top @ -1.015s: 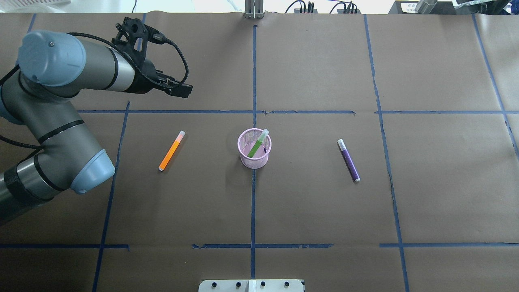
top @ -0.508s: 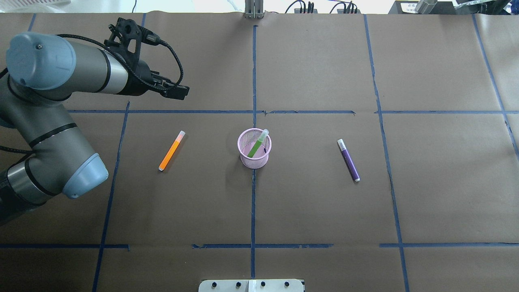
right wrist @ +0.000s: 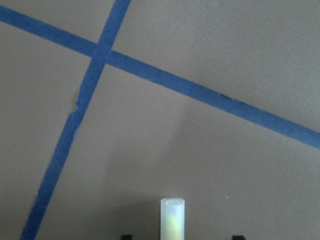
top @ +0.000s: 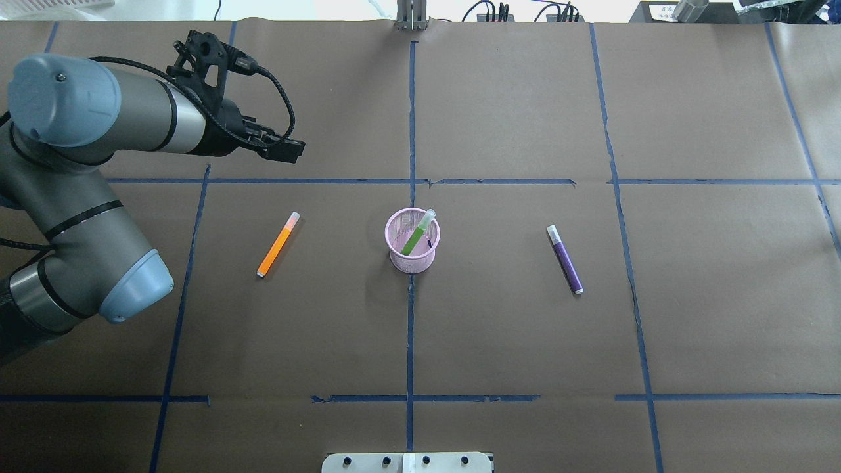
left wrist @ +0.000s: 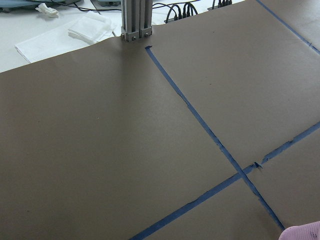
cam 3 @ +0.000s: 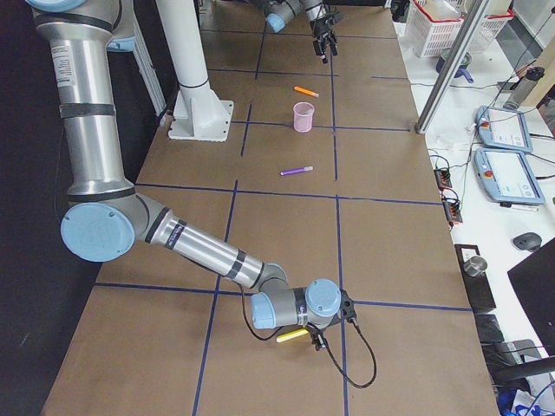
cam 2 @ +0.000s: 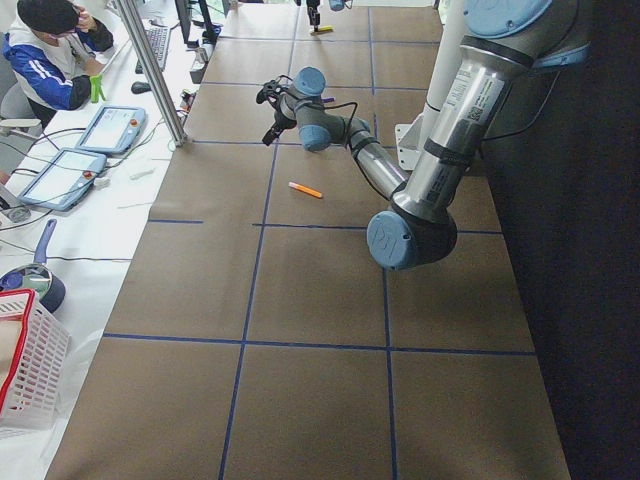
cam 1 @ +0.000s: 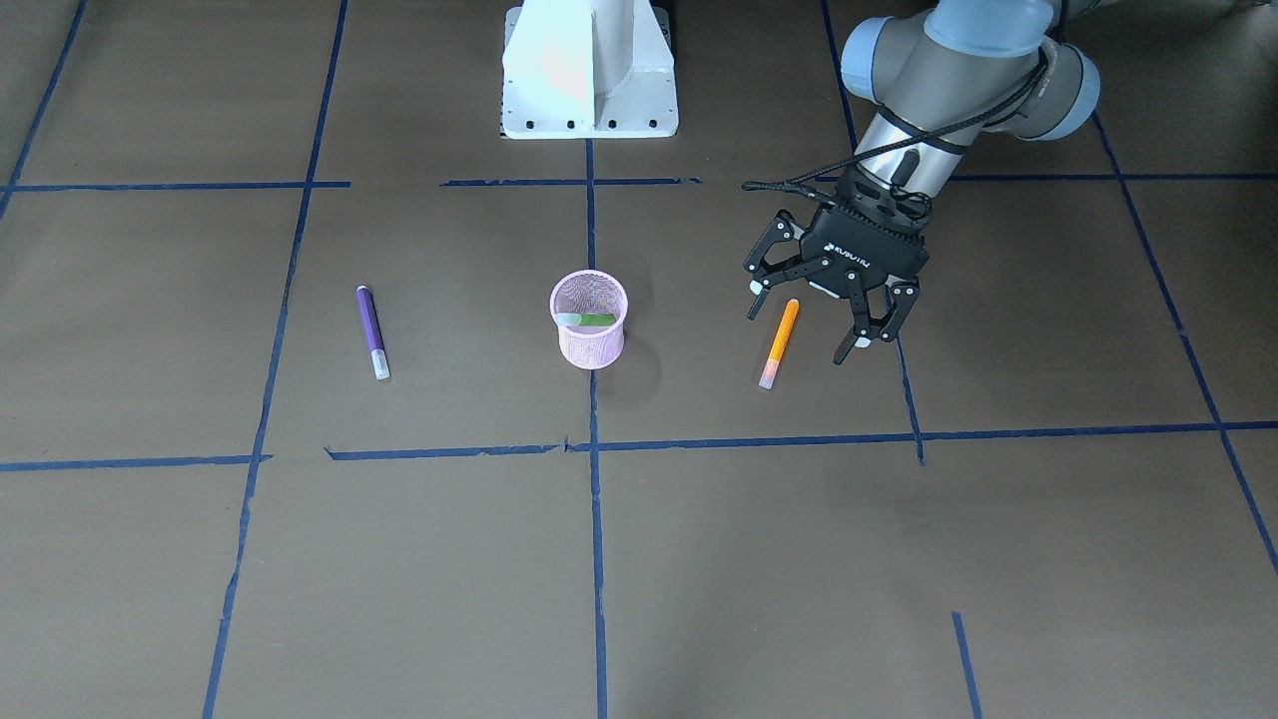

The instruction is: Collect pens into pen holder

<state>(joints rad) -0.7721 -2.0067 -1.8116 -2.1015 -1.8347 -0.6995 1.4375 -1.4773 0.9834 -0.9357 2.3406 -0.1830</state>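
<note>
Pen holder point(top: 410, 261) stands upright on the middle tape line and is the reference for everything else. Green pen point(top: 418, 234) is already in it, leaning on the rim with its pale cap sticking out, since the cup is shorter than a pen.

Orange pen point(top: 278, 244) lies flat on the paper on the robot's left of the holder, well apart from it. Purple pen point(top: 565, 259) lies flat on the robot's right of the holder, also well apart. Two of these are left to collect.

Left gripper point(cam 1: 804, 330) hovers off the table on the orange-pen side of the holder and farther from it than that pen. Its fingers are spread wide with nothing between them. The front view puts it over or just past the orange pen, but the top view shows it tilted and well off to the side of the pen. Height above the pen is hard to judge. Its wrist camera sees only the holder's pink edge at the frame corner.

Right gripper point(cam 3: 323, 340) sits low, far from the holder toward the table's right end. A yellow pen point(cam 3: 292, 334) is at its fingers, pale cap centred in the wrist view. The fingers just straddle it and don't pinch it yet.
</note>
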